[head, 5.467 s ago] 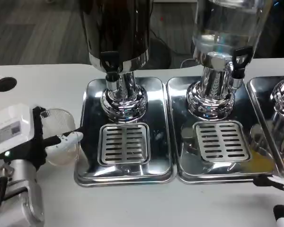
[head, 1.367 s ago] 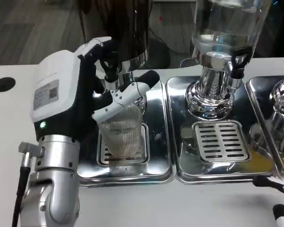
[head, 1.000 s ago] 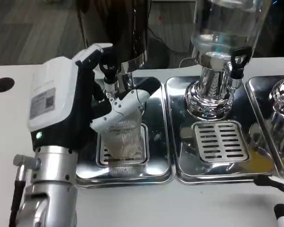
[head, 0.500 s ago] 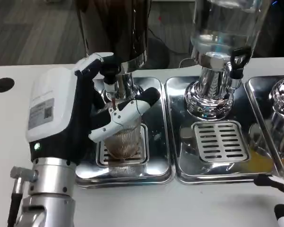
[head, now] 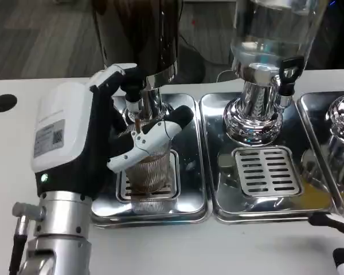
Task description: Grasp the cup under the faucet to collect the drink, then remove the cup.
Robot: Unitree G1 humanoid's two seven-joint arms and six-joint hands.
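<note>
Fingers (head: 152, 136) of the left hand (head: 80, 143) wrapped around the ribbed clear cup (head: 149, 166), pinching it from both sides. Cup standing upright on the grate of the left drip tray (head: 192, 203), near the desk's (head: 23, 86) back edge, directly under the black faucet (head: 135, 94) of the dark dispenser (head: 139, 34). Thin brown stream running from the faucet into the cup, brownish liquid inside. Right hand (head: 339, 240) low at the desk's front right corner, mostly cut off, fingers' pose impossible to tell.

Likely thin plastic: light, easily squeezed, getting heavier and sloshier as it fills. Best held at mid-wall, firmly but without crushing, kept upright on removal.

Against half a second ago: much the same grasp and spot, perhaps a little more drink in the cup. Against five and a half seconds ago: cup then at the tray's left side on the desk, now under the faucet
</note>
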